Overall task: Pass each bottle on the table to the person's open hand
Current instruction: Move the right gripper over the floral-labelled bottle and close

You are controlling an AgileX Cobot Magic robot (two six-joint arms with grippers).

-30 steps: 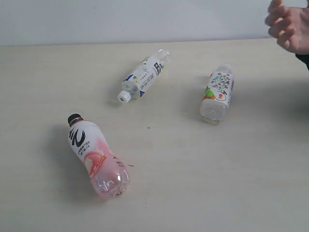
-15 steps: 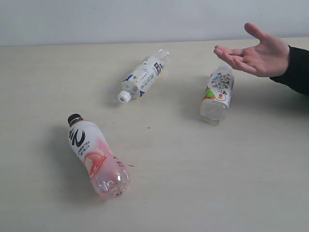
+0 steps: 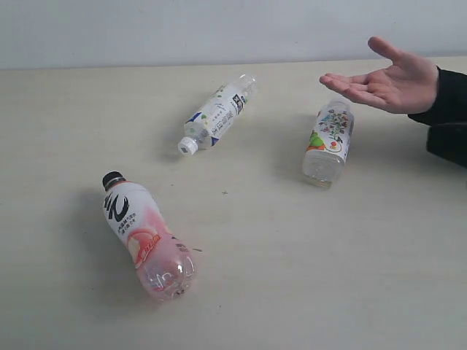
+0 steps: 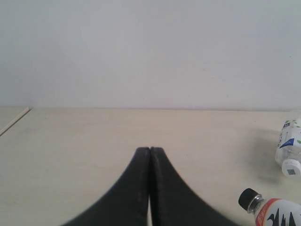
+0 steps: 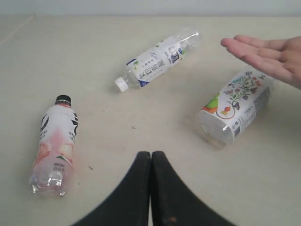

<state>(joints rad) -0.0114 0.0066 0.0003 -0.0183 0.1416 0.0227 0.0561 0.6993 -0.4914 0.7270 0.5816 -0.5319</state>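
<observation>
Three bottles lie on their sides on the pale table (image 3: 292, 277). A pink-white bottle with a black cap (image 3: 144, 233) (image 5: 54, 143) (image 4: 273, 211) rests front left. A white-capped bottle with a white label (image 3: 217, 114) (image 5: 157, 60) (image 4: 289, 148) lies at the middle back. A floral-label bottle (image 3: 328, 141) (image 5: 235, 107) lies at the right, just below the person's open hand (image 3: 387, 82) (image 5: 268, 56). My left gripper (image 4: 150, 149) is shut and empty above bare table. My right gripper (image 5: 151, 153) is shut and empty, short of all bottles. Only the right gripper shows in the exterior view, at the right edge.
A pale wall (image 3: 219, 29) runs behind the table's far edge. The person's black sleeve (image 3: 449, 117) reaches in from the right. Bare tabletop stretches along the front and between the bottles.
The person's hand has come in from the upper right corner, opened palm up, and now hovers above the floral-label bottle. The bottles have not moved.
</observation>
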